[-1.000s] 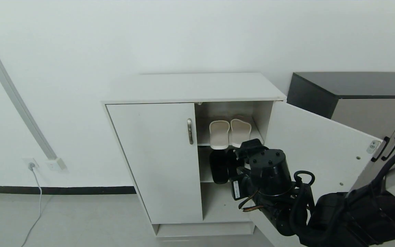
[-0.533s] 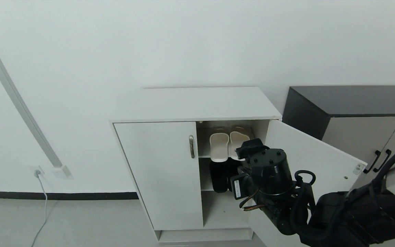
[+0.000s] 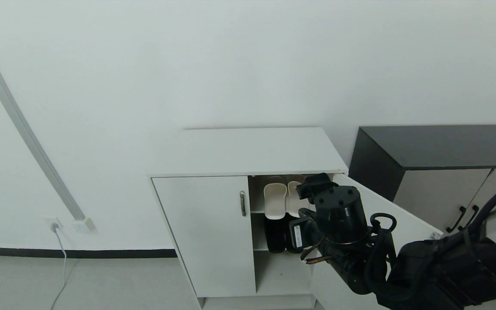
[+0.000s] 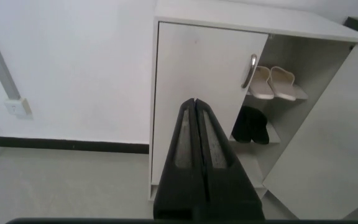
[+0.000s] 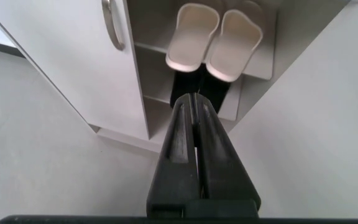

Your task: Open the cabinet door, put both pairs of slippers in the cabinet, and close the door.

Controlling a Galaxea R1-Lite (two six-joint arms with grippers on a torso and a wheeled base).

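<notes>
Your cabinet [image 3: 248, 150] holds white slippers [image 3: 276, 200], black slippers [image 3: 275, 234] at 6 o'clock beneath; left claw [image 4: 194, 106] and right claw [image 5: 192, 99] pressed together, empty.

A plain white painted wall [image 3: 230, 64] fills the background under even, soft light. A pale grey flat conduit strip [image 3: 20, 125] runs slantwise down it on the left and ends at a small white square junction box [image 3: 85, 224]. Just beside the box sits a white wall socket [image 3: 54, 224], from which a thin white cable [image 3: 63, 267] hangs to the smooth light grey floor [image 3: 114, 280]. A black skirting band [image 3: 71, 252] lines the foot of the wall. On the right stands a black-topped sideboard [image 3: 441, 142] with grey doors and black bar handles [image 3: 459, 213].
</notes>
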